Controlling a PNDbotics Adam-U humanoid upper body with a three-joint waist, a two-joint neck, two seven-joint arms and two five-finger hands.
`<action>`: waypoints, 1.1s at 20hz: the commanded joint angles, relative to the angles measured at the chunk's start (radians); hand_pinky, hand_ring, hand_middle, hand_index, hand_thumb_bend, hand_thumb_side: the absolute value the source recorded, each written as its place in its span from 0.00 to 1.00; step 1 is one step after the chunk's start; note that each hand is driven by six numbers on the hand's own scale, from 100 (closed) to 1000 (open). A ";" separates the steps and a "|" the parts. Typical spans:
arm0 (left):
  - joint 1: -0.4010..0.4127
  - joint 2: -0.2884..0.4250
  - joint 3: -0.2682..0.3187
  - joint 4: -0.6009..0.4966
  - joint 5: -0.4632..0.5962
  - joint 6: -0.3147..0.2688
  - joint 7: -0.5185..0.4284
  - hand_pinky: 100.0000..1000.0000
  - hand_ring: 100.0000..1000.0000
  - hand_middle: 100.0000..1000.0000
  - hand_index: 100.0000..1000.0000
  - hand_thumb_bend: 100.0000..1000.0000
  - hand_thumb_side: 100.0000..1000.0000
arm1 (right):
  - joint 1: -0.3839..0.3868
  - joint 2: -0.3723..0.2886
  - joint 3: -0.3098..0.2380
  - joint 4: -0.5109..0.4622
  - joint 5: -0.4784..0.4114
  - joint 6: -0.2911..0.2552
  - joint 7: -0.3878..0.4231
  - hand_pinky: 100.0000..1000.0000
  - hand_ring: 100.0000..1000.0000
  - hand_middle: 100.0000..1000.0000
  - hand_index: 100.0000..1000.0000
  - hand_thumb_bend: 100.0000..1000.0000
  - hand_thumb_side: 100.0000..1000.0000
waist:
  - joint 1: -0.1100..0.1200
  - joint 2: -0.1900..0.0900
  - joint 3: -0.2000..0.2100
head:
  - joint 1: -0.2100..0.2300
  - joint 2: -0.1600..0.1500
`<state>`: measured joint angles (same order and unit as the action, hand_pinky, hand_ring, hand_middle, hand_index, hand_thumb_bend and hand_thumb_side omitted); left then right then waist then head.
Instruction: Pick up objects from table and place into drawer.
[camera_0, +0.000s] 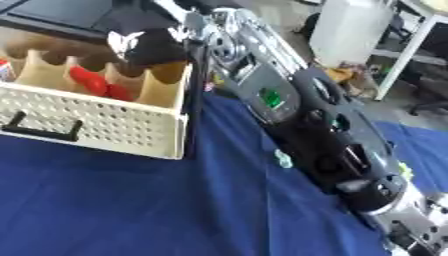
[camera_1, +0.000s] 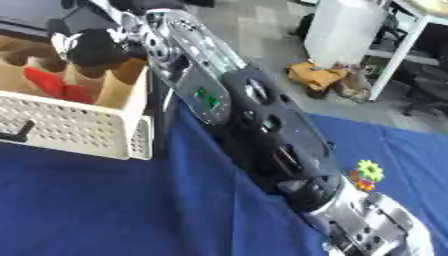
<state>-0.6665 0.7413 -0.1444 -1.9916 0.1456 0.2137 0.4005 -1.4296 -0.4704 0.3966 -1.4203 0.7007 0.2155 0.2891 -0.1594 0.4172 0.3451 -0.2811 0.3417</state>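
- Drawer (camera_0: 105, 120), left eye view: a cream, perforated box with a black handle (camera_0: 39, 131) on its front, standing open on the blue cloth (camera_0: 131, 210). Its long axis runs from the view's left edge toward the centre, tilted down to the right, and the handled front faces the camera.
- Inside it, tan scalloped dividers (camera_0: 131, 82) stand upright with a red object (camera_0: 92, 82) lying between them, its length slanting down to the right.
- Right hand (camera_0: 144, 42), on the arm that crosses from the lower right corner, sits over the drawer's back right corner. It appears as a dark, blurred mass; I cannot tell how its fingers are set or whether it has hold of anything.
- A small pale green thing (camera_0: 283, 159) lies on the cloth just beside the arm.
- Right eye view: the same drawer sits at the left edge, the hand above its far right corner.
- A yellow-green gear-shaped piece (camera_1: 370, 171) with a red-orange bit (camera_1: 360, 183) touching it lies on the cloth to the arm's right, well apart from the drawer.
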 joint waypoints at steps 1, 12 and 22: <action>-0.001 0.024 0.018 -0.008 0.003 0.002 0.005 0.00 0.00 0.00 0.77 0.00 0.82 | -0.017 -0.064 -0.027 -0.087 -0.040 0.028 -0.031 0.64 0.69 0.67 0.74 0.00 0.47 | 0.018 -0.033 -0.006 | 0.014 0.005; 0.025 0.038 0.028 -0.008 -0.006 0.001 0.015 0.00 0.00 0.00 0.77 0.00 0.82 | 0.105 -0.244 -0.158 -0.414 -0.259 0.182 -0.194 0.59 0.63 0.59 0.70 0.00 0.41 | 0.047 -0.040 -0.034 | 0.043 0.032; 0.050 0.053 0.035 -0.008 -0.026 0.003 0.017 0.00 0.00 0.00 0.77 0.00 0.81 | 0.325 -0.427 -0.264 -0.579 -0.420 0.171 -0.359 0.58 0.63 0.58 0.70 0.00 0.45 | 0.092 -0.043 -0.081 | 0.083 0.059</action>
<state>-0.6099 0.7571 -0.1265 -1.9915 0.1275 0.2178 0.4135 -1.0941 -0.8514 0.1573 -1.9800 0.3044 0.3983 -0.0449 -0.0746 0.4023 0.2619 -0.2034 0.3951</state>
